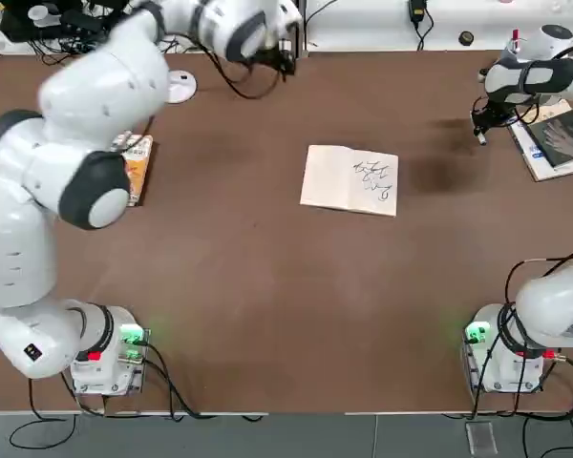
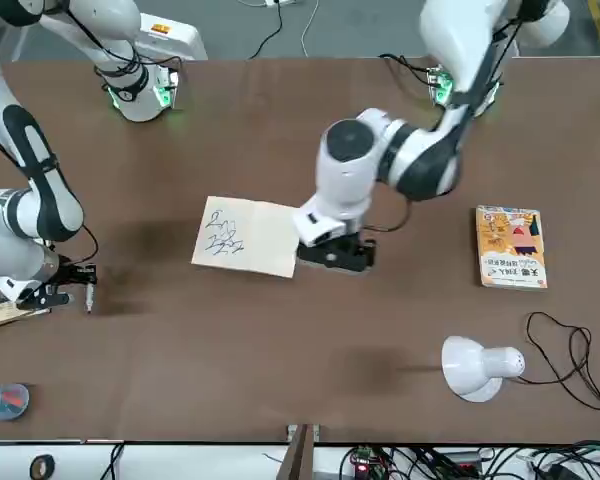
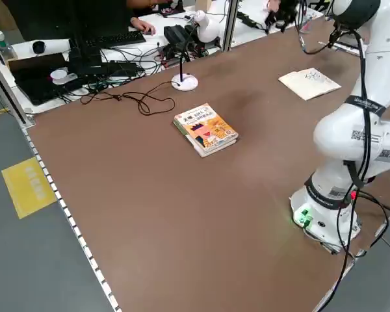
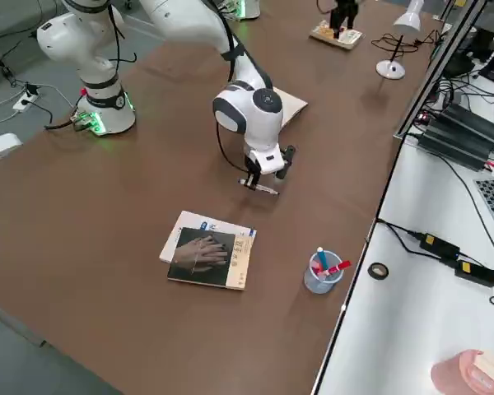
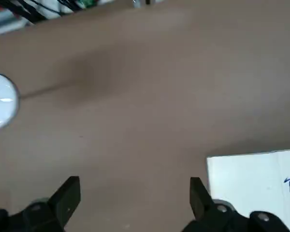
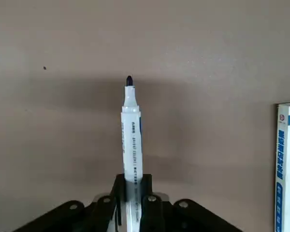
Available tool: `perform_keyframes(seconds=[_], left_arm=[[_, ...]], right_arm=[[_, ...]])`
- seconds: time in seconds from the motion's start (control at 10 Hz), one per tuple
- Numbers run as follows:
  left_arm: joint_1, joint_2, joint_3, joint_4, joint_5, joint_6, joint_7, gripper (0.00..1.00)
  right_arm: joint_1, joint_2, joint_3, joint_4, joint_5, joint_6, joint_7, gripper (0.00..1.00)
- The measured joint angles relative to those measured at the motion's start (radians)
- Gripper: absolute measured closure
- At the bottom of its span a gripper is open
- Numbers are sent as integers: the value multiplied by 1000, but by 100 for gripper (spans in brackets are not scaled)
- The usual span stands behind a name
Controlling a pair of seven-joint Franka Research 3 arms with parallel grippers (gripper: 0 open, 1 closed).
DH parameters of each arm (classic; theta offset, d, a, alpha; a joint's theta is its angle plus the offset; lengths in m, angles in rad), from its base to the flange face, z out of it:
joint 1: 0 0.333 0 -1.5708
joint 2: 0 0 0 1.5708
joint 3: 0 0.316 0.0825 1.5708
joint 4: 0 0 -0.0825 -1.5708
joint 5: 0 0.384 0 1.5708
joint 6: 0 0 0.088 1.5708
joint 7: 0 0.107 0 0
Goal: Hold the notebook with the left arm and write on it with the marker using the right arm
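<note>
The notebook (image 1: 349, 179) lies open and flat mid-table, blue scribbles on its right page. My left gripper (image 5: 134, 188) hangs open well above the table, beyond the notebook's far left corner and not touching it; the notebook's corner (image 5: 253, 176) shows under one finger. In the front view this gripper (image 2: 338, 255) appears beside the notebook (image 2: 245, 235). My right gripper (image 6: 132, 186) is shut on the blue-and-white marker (image 6: 132, 135), tip pointing sideways over bare table. It hovers to the right of the notebook, near the dark book, as the top view shows (image 1: 479, 124).
An orange-yellow book (image 1: 134, 167) lies at the left. A dark-covered book (image 1: 554, 138) lies at the right edge. A white desk lamp (image 2: 480, 365) with its cable stands at the far left side. A cup of pens (image 4: 323, 271) sits near the far right corner.
</note>
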Motion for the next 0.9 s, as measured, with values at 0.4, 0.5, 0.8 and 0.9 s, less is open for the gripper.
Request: perform_keyframes(seconds=[0.4, 0.5, 0.8, 0.9], left_arm=[[69, -94, -3, -9, -41, -90, 40, 0], [81, -109, -3, -10, -47, -107, 40, 0], [125, -150, -3, -11, -60, -173, 51, 0], [150, -161, -4, -12, -63, -195, 69, 0]], right_arm=[[-7, 6, -6, 0, 0, 0, 0, 79], [-9, 6, -7, 0, 0, 0, 0, 71], [-14, 6, -7, 0, 0, 0, 0, 43], [-17, 6, -7, 0, 0, 0, 0, 37]])
